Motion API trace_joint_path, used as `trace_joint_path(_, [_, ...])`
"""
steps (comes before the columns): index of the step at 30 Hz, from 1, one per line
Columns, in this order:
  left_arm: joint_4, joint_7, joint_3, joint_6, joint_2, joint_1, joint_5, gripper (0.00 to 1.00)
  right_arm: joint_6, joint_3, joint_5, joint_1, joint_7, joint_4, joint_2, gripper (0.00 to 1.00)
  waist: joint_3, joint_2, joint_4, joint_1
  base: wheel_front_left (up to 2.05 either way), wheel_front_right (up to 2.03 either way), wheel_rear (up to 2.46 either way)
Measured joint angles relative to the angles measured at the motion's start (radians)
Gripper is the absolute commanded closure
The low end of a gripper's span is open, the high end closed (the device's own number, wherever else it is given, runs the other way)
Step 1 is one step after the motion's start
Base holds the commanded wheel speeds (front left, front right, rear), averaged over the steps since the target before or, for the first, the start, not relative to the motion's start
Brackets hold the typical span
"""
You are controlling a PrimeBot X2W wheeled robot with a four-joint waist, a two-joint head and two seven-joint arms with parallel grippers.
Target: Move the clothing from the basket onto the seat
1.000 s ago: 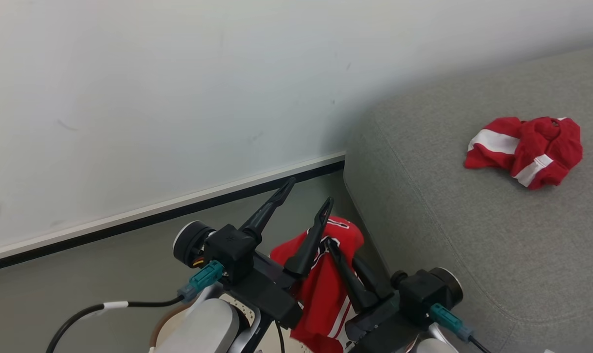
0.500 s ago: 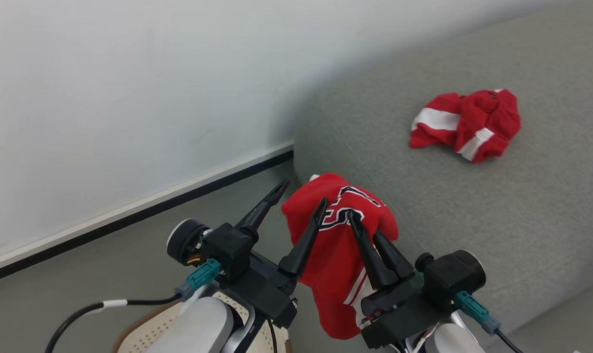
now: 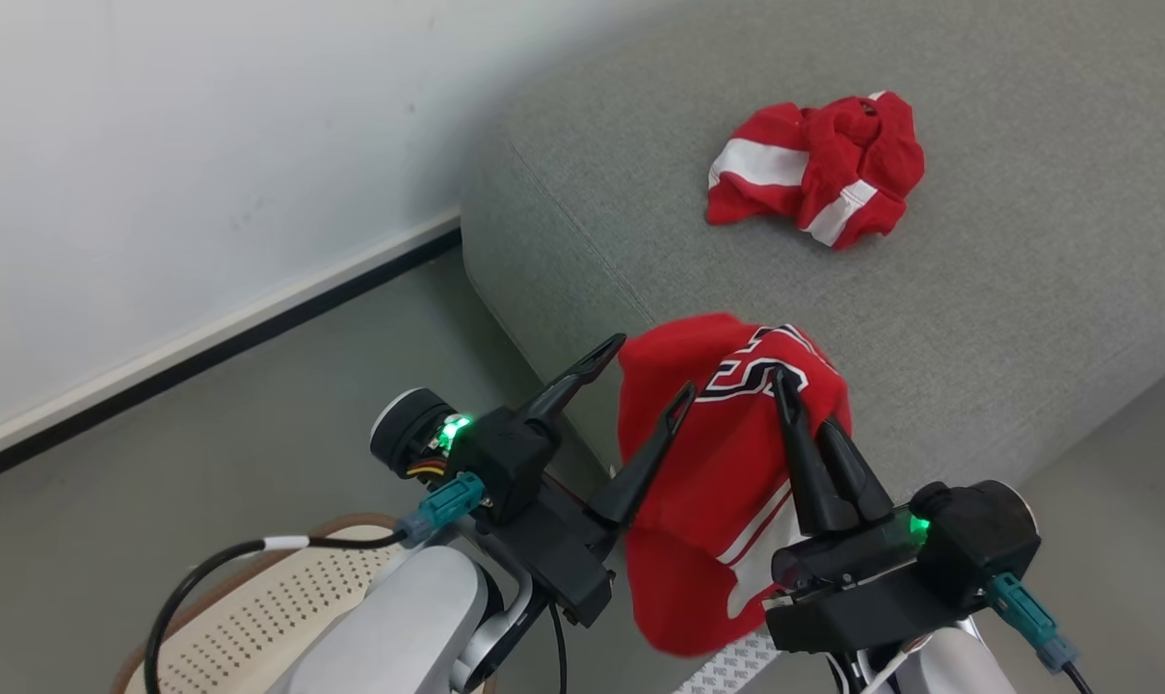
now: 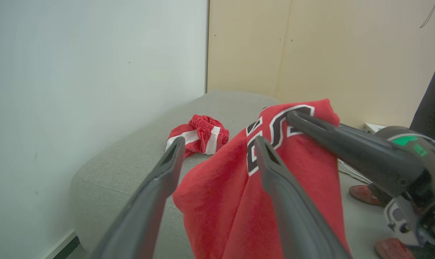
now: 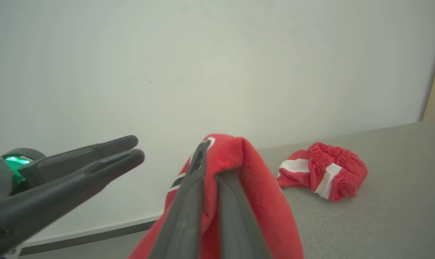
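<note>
One crumpled red-and-white striped fabric garment (image 3: 813, 169) already lies on the large light grey woven seat cushion (image 3: 1025, 308), well in from its near edge. My right gripper (image 3: 800, 400) is clamped on a red jersey with black-and-white lettering (image 3: 717, 463), which hangs at that near edge, not yet set down. My left gripper (image 3: 651, 364) stands wide and empty just beside it. I cannot tell what remains in the cream perforated plastic basket (image 3: 264, 607).

Both arms up, side by side.
My left gripper (image 3: 649, 366) gapes open; my right gripper (image 3: 802, 400) is pinched on the clothing (image 3: 707, 463), fingers pointing forward.
</note>
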Motion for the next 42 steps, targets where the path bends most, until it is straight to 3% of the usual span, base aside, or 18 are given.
trace_joint_path(8, [0.058,-0.011,-0.025,-0.035,-0.018,-0.040,-0.005,0.00,0.000,-0.044,-0.016,0.032,0.000,-0.044,0.011,1.00,0.048,0.0000,-0.026,0.0000,0.04,0.04,0.04])
trace_joint_path(18, [0.072,0.016,-0.041,-0.042,0.005,-0.063,0.002,0.00,0.000,-0.074,0.029,-0.010,0.000,-0.087,0.012,1.00,0.094,0.0000,-0.027,-0.0001,0.01,0.01,0.01])
trace_joint_path(27, [0.015,0.106,-0.052,-0.045,0.073,-0.132,0.045,0.00,0.000,-0.218,0.126,-0.244,0.000,-0.139,0.013,1.00,0.220,0.0000,-0.025,0.0000,0.00,0.00,0.00])
trace_joint_path(33, [-0.029,0.156,-0.067,-0.065,0.108,-0.184,0.067,0.00,0.000,-0.332,0.106,-0.450,0.000,-0.123,0.011,1.00,0.314,0.0001,-0.020,0.0001,0.00,0.00,0.00])
trace_joint_path(42, [-0.081,0.207,-0.095,-0.098,0.131,-0.296,0.104,0.00,0.000,-0.531,0.178,-0.777,0.000,-0.125,-0.098,1.00,0.489,0.0001,0.016,0.0002,0.00,0.00,0.00])
